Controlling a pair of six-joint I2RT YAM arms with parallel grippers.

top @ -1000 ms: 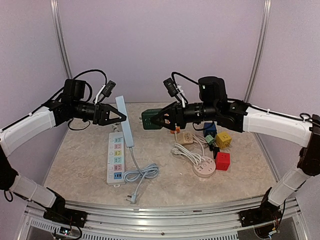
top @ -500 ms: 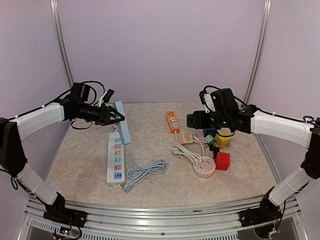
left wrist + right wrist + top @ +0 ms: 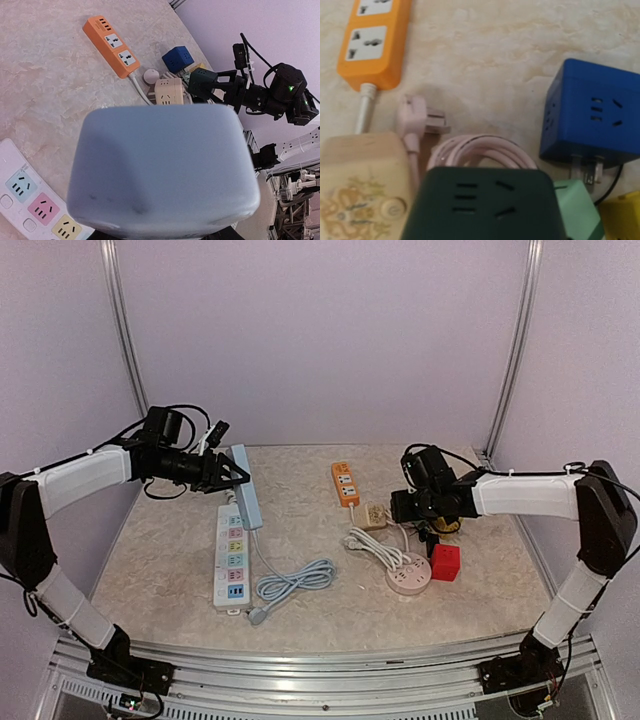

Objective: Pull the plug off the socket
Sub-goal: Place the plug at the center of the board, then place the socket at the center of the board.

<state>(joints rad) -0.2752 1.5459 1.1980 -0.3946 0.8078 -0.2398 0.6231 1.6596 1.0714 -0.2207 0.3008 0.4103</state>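
Note:
My left gripper [image 3: 236,476] is shut on a light blue power strip [image 3: 248,495] and holds it tilted above the table's left side. The strip's end [image 3: 165,170] fills the left wrist view and hides the fingers. Its grey cable [image 3: 292,581] lies coiled on the table, with its plug [image 3: 258,616] loose. My right gripper [image 3: 407,508] is shut on a dark green cube socket [image 3: 485,205], low over the pile of cubes at the right. The cube also shows in the left wrist view [image 3: 201,81]. Strip and cube are well apart.
A white strip with coloured sockets [image 3: 230,560] lies under the blue one. An orange strip [image 3: 345,483], beige adapter [image 3: 374,516], round pink socket [image 3: 408,577], red cube [image 3: 445,562], blue cube [image 3: 592,120], pink plug [image 3: 412,117] and pink cable coil [image 3: 480,147] crowd the right.
My right gripper has carried the green cube from mid-table, near the blue strip, right and down to the cube pile. My left gripper came down a little and has since held still.

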